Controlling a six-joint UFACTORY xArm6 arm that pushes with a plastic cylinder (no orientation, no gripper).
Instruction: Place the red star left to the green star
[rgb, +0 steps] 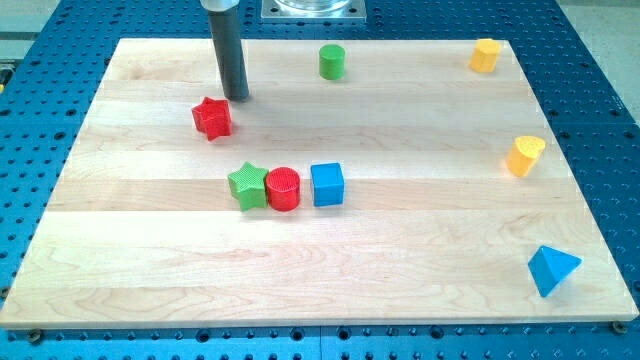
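The red star (212, 118) lies on the wooden board (150, 250) in the upper left part of the view. The green star (247, 186) lies lower, near the middle, a little right of the red star. A red cylinder (283, 188) touches the green star's right side. My tip (237, 97) is just above and to the right of the red star, close to it with a small gap. The dark rod rises from the tip to the view's top.
A blue cube (327, 185) sits right of the red cylinder. A green cylinder (332, 62) stands at the top middle. A yellow block (485, 55) is at the top right, another yellow block (525, 156) at the right edge, a blue triangular block (552, 269) at the bottom right.
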